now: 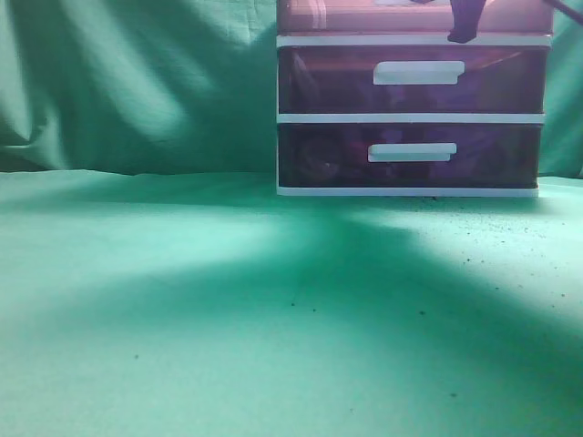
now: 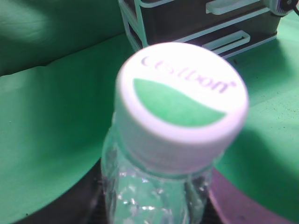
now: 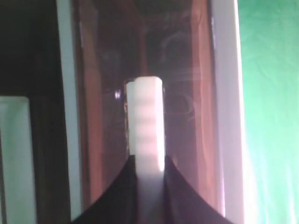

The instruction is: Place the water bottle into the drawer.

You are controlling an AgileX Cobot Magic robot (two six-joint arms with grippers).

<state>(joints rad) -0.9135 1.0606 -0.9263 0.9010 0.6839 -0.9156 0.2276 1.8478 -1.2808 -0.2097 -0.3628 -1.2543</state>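
Observation:
The water bottle (image 2: 154,186) is clear plastic with a white and green cap (image 2: 182,100) and fills the left wrist view. My left gripper (image 2: 154,212) is shut on its body, with dark fingers on both sides; it is out of the exterior view. The drawer (image 1: 364,16) is the uppermost one, cut off by the top edge of the exterior view. My right gripper (image 3: 149,172) is shut on its white bar handle (image 3: 145,121), in front of the translucent purple-brown drawer front (image 3: 187,93). One dark finger of the right gripper (image 1: 462,30) shows in the exterior view.
The white-framed unit (image 1: 410,117) stands at the back right on the green cloth (image 1: 228,300), with two lower drawers (image 1: 319,82) of the same look. The unit also shows in the left wrist view (image 2: 140,23), beyond the bottle. A green backdrop hangs behind.

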